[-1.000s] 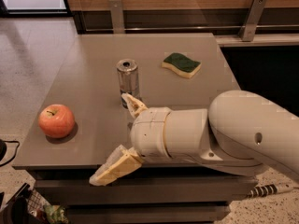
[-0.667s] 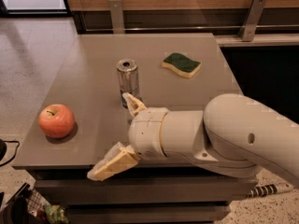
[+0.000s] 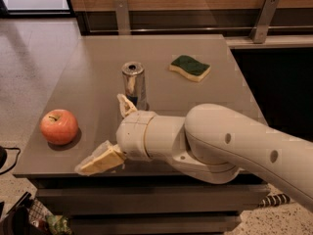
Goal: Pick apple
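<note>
While the apple (image 3: 58,126) sits in the same spot as a moment ago, the gripper (image 3: 100,133) has slid a little to the left, closer to it. Its two tan fingers (image 3: 100,160) are spread wide apart and hold nothing (one pokes out by the front edge of the grey table (image 3: 93,62), the other points up toward the can (image 3: 133,84)). The fat white arm (image 3: 220,141) comes in from the right and lies low across the front of the table. The apple rests near the front left corner, near the gripper but not touching it. Farther back, the silver can stands upright. Farthest back lies a green and yellow sponge (image 3: 190,67).
</note>
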{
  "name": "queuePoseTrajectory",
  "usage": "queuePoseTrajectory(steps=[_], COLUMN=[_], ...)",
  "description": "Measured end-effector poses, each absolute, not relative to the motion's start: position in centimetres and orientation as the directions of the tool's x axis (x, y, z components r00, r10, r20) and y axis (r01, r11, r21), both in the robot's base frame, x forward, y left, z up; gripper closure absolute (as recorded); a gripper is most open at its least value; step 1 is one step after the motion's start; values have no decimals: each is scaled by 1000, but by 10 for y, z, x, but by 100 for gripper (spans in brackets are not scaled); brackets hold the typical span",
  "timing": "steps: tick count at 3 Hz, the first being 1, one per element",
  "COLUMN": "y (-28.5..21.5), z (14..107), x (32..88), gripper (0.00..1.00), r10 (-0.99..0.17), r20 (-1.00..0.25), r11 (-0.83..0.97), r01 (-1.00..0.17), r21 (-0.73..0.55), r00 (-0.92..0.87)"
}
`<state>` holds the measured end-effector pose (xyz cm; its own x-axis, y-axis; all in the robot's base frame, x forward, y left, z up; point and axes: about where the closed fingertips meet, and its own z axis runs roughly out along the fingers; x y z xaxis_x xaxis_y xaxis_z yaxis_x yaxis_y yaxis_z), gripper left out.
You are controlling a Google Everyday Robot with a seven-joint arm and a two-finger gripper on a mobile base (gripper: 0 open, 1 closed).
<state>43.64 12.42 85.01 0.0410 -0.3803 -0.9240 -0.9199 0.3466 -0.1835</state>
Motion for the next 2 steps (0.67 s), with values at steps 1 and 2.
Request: queuePoseTrajectory(steps=[1, 2], y=[145, 165], z=[857, 857], x=[440, 444], gripper=[0, 0], r10=[-356, -326], r20=[-933, -944], r11=[342, 328], r01=[-920, -929], r21=[-191, -173], r00=[61, 61])
